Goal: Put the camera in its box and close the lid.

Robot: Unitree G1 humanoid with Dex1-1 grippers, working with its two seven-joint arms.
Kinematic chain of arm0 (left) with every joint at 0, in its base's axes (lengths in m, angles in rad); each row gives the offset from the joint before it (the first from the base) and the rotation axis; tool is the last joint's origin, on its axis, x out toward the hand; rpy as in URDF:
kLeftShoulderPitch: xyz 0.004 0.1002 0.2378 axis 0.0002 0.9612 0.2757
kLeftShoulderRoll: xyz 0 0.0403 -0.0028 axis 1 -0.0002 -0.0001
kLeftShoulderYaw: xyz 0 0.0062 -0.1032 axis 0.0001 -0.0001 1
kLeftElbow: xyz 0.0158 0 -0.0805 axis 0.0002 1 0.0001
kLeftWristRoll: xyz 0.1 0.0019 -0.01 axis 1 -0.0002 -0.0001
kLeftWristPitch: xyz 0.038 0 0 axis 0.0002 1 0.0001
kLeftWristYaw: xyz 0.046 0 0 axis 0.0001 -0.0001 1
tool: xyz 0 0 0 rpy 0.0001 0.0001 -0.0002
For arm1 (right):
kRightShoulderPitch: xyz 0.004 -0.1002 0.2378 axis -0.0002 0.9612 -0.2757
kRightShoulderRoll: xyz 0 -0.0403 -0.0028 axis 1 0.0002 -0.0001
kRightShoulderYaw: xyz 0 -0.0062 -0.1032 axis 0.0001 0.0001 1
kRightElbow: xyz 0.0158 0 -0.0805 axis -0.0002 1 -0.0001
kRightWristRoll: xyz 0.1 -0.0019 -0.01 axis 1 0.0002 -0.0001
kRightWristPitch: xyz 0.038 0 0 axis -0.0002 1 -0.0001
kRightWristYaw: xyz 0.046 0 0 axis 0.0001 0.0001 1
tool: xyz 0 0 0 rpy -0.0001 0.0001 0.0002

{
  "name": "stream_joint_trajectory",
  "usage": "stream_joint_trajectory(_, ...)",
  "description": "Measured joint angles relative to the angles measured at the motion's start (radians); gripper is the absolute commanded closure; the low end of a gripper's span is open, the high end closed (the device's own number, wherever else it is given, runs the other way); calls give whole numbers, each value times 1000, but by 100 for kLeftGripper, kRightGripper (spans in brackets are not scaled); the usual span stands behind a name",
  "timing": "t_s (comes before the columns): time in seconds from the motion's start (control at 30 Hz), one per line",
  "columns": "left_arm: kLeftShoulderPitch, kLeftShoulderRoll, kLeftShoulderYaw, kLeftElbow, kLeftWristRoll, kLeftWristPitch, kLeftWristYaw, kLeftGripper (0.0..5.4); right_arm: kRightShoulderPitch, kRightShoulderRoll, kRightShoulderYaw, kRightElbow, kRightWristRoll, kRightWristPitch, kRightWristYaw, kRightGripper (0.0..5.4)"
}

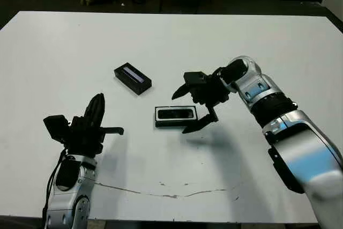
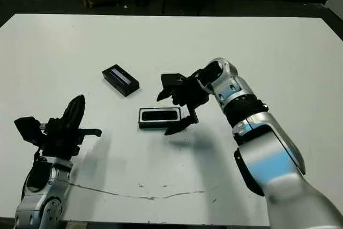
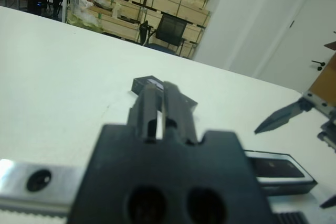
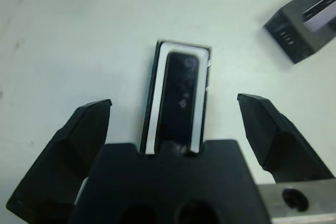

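Observation:
The camera [image 1: 176, 113] lies flat inside the box [image 1: 171, 124], a white-lined black tray at the table's middle. My right gripper [image 1: 178, 114] hovers over the box's right end, open, one finger on each side of it, holding nothing. The right wrist view shows the camera [image 4: 181, 103] seated in the box [image 4: 161, 77] between those spread fingers. The lid [image 1: 132, 78], black with a pale stripe, rests apart on the table to the back left of the box. My left gripper [image 1: 97, 100] stands shut and empty near the front left, well away from both.
A thin crack-like mark [image 1: 161, 192] runs along the table near its front edge. Beyond the far edge are a dark floor, a chair [image 3: 170, 30] and stacked crates [image 3: 121, 3]. Bare white table [image 1: 268, 41] surrounds the box and lid.

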Motion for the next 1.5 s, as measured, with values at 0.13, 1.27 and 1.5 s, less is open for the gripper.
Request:
stream_joint_trajectory(0.13,0,0,-2,-6,0,8,2,540,8,-27,-41,-88,39,71,-5,1)
stream_joint_trajectory(1.27,-395,410,40,-26,99,234,-194,540,898,-107,-356,-1260,116,159,-997,539)
stream_joint_trajectory(1.5,-692,528,-72,186,177,313,-367,540,1017,-92,-385,-1351,154,179,-1051,539)
